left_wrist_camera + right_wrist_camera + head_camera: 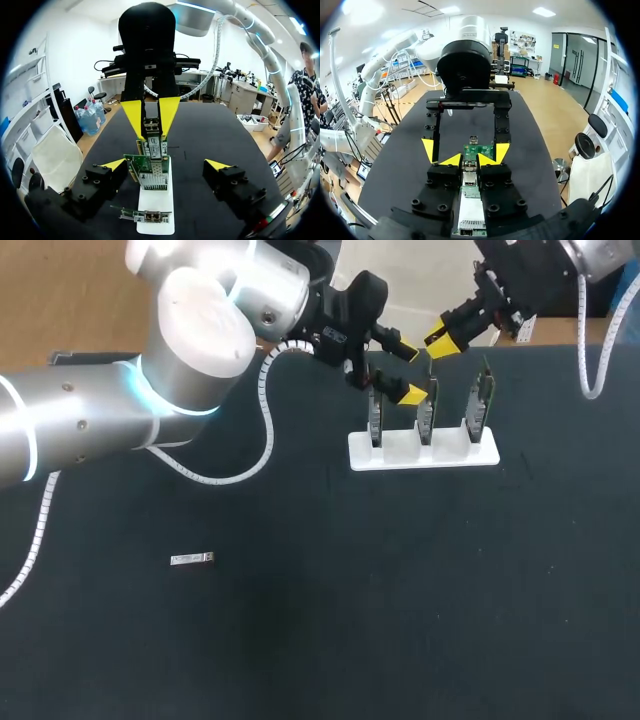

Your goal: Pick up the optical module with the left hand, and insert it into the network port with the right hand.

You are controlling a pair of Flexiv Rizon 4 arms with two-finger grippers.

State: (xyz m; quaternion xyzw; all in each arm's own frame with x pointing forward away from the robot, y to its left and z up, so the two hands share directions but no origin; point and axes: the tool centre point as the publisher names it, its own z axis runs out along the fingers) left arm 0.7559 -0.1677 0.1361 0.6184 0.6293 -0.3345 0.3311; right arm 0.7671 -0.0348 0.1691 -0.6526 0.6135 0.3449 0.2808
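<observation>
Left wrist view: R hand (151, 136) grips optical module (151, 124) above card (156, 149); L hand (166, 164) open.

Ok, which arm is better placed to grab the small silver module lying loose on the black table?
Left, probably. The left gripper is open, and the small silver module lies on that arm's side. The right gripper is shut over the green cards on the white stand.

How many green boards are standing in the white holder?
3 green boards stand in a row in the white holder: the left board, the middle board and the right board. None seems hidden.
</observation>
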